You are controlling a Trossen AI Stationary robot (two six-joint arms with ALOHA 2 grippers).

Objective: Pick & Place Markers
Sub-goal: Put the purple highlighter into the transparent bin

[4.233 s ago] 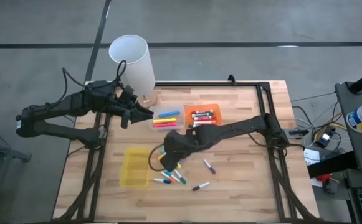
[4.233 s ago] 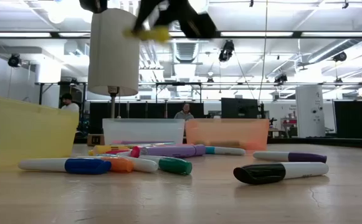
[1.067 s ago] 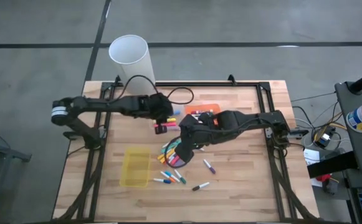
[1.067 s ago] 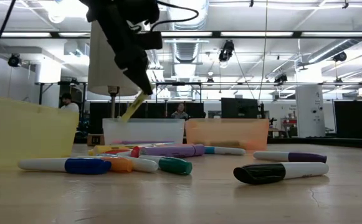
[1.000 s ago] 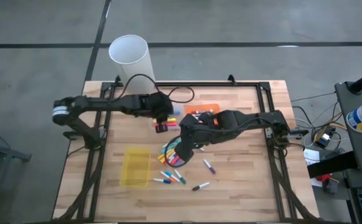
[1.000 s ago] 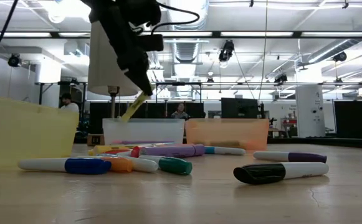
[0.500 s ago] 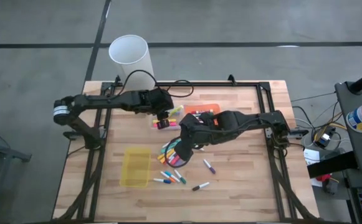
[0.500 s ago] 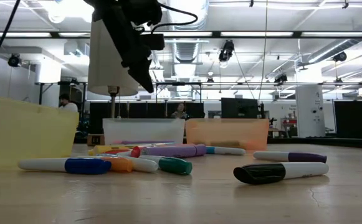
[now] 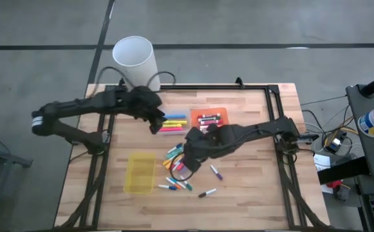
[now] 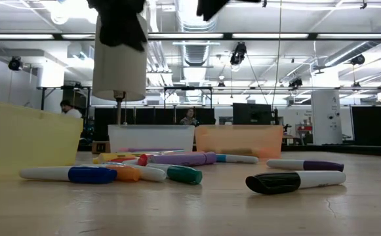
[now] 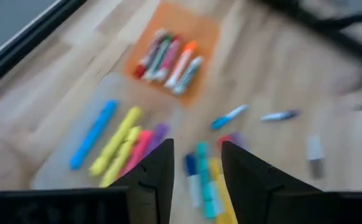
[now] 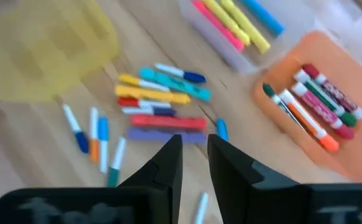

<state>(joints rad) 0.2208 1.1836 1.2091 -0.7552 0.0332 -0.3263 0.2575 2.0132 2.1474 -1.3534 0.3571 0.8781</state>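
Observation:
Several loose markers (image 9: 177, 161) lie in a pile mid-table, with a few more (image 9: 177, 185) toward the near edge. My right gripper (image 12: 194, 155) hangs above the pile, open by a narrow gap, nothing between its fingers. My left gripper (image 11: 196, 165) is open and empty, raised over the left end of the clear tray (image 9: 172, 122). Yellow, pink and blue markers (image 11: 115, 140) lie in that tray. The orange tray (image 9: 210, 119) to its right holds several markers (image 12: 318, 102).
An empty yellow tray (image 9: 140, 172) sits near the front left. A tall white cylinder (image 9: 135, 61) stands at the far left edge. A purple marker (image 9: 216, 173) and a black one (image 9: 206, 193) lie apart toward the front. A dark frame (image 9: 273, 90) borders the table.
My left gripper held a yellow marker tilted over the clear tray and has let it go. It then rose and drew back toward the table's left edge, rolling its wrist. My right gripper has come down a little toward the pile of markers.

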